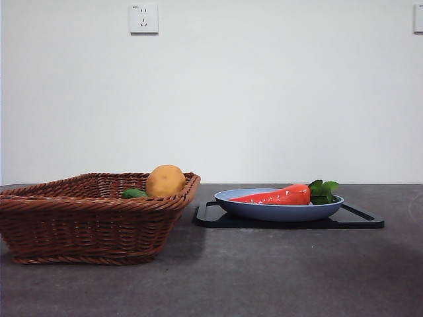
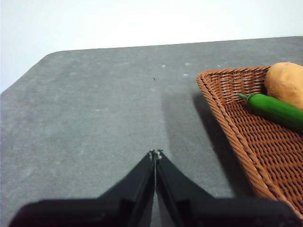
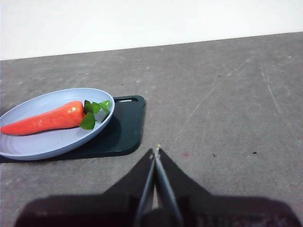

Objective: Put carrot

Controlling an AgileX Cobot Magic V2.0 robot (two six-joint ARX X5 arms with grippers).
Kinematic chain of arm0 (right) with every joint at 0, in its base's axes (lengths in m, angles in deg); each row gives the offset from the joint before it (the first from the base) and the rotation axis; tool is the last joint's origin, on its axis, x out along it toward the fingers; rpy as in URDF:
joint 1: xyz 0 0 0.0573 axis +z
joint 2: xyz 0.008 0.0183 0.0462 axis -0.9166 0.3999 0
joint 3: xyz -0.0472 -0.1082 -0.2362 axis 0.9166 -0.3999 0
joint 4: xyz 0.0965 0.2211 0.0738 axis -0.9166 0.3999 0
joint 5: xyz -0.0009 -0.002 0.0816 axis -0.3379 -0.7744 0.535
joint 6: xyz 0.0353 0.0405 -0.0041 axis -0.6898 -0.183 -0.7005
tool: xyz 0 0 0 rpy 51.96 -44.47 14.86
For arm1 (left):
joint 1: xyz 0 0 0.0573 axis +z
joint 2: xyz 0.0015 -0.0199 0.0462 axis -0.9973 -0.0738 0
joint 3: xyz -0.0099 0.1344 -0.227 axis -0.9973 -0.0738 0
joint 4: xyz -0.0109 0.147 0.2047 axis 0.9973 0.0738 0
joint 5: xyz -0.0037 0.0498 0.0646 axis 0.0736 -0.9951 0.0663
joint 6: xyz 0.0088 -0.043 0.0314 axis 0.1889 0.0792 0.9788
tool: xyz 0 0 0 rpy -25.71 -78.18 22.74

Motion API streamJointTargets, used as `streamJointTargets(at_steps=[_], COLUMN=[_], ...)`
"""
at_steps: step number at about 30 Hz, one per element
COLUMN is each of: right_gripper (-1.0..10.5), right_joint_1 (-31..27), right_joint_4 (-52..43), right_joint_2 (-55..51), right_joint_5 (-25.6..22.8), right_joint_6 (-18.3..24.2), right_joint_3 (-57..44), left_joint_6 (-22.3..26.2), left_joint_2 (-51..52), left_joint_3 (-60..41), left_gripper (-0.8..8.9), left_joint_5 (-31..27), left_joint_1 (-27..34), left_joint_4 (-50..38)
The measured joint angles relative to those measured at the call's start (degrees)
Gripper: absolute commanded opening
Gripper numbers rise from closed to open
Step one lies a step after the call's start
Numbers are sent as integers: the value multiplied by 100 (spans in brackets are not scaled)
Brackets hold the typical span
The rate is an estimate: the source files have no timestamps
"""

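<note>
The carrot [image 1: 281,195] [image 3: 45,120], red-orange with green leaves at its thick end, lies in a light blue plate [image 1: 277,211] [image 3: 57,144]. The plate rests on a dark tray [image 1: 357,218] [image 3: 128,130] at the right of the table. My right gripper [image 3: 155,150] is shut and empty, over bare table beside the tray, apart from the carrot. My left gripper [image 2: 155,152] is shut and empty, over bare table just outside the wicker basket [image 2: 236,137]. Neither arm shows in the front view.
The brown wicker basket [image 1: 86,224] stands at the left and holds a round yellow-brown potato [image 1: 165,181] [image 2: 285,81] and a small green vegetable [image 1: 134,193] [image 2: 277,109]. Dark grey tabletop lies between basket and tray. A white wall stands behind.
</note>
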Motion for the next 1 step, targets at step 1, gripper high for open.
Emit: streamJointTargets(at_steps=[1], right_gripper=[3], right_joint_1=[0], right_joint_4=[0], right_joint_2=[0], right_joint_5=[0], right_joint_6=[0], right_joint_3=[2], left_joint_6=[0], left_joint_2=[0], left_joint_3=[0], left_gripper=[8], left_joint_5=[0], left_joint_1=[0], left_joint_4=[0])
